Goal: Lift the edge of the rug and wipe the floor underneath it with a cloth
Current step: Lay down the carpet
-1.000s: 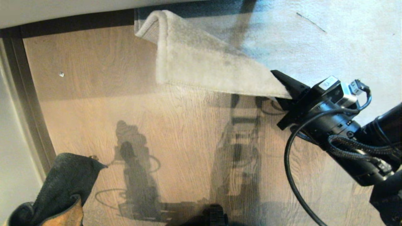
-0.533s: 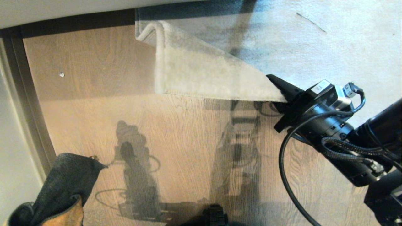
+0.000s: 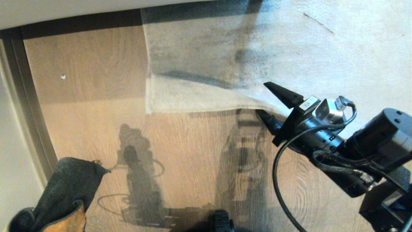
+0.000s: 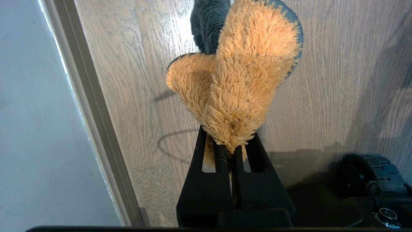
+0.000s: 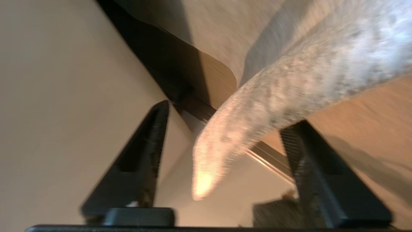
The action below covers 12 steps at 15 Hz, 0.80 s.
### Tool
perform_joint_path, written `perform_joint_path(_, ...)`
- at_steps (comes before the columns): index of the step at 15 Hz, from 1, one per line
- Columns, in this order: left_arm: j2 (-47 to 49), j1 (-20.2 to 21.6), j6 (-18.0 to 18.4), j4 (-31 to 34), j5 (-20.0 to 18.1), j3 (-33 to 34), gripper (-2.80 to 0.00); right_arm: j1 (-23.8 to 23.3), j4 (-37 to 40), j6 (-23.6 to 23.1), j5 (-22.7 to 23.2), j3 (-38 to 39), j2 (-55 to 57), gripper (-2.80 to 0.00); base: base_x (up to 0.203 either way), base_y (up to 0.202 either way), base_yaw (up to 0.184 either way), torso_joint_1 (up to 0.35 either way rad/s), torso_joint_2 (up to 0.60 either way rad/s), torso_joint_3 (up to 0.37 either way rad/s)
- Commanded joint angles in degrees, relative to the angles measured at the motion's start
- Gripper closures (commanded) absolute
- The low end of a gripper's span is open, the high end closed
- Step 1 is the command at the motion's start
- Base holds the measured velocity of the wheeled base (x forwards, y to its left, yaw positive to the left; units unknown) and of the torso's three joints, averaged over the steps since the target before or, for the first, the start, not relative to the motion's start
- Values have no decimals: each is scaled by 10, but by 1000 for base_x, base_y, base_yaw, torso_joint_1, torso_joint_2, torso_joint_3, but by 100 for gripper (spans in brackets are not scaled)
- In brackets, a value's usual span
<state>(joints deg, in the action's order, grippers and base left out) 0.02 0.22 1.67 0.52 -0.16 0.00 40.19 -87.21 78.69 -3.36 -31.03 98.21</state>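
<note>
The light grey rug edge (image 3: 199, 106) lies low over the wood-plank floor (image 3: 96, 129), its corner still partly folded. My right gripper (image 3: 261, 99) is at that edge on the right, open, one finger above the border and one below. In the right wrist view the rug edge (image 5: 257, 112) hangs loose between the spread fingers (image 5: 148, 145), gripped by neither. The cloth (image 3: 64, 190), dark grey with a tan face, sticks up at the lower left. My left gripper (image 4: 230, 146) is shut on the cloth (image 4: 238, 80) above the floor (image 4: 322, 96).
A pale wall and grey baseboard (image 3: 29, 112) run down the left side, and a dark strip (image 3: 80, 21) crosses the back. A small white speck (image 3: 63, 76) lies on the planks. Part of my base (image 3: 222, 222) shows at the bottom, with a wheel (image 4: 363, 180).
My right gripper has opened and let go of the rug edge. The raised, folded-over corner has dropped lower. The right arm has shifted lower and to the left. The left arm has not moved.
</note>
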Motion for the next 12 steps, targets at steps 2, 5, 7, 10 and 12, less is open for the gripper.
perform_joint_path(2,0,0,0,0,0,0,0,23,-27,4,0,3,45,-280,0,0,0,0,0,0)
perform_joint_path(5,0,0,0,0,0,0,0,57,-27,3,-1,5,79,-280,0,0,0,0,0,0)
perform_joint_path(7,0,0,0,0,0,0,0,76,-27,3,-1,9,104,-280,0,0,0,0,0,0)
perform_joint_path(10,0,0,0,0,0,0,0,99,-27,1,-2,15,140,-280,0,0,0,0,0,0)
perform_joint_path(12,0,0,0,0,0,0,0,101,-27,1,-2,19,146,-280,0,0,0,0,0,0)
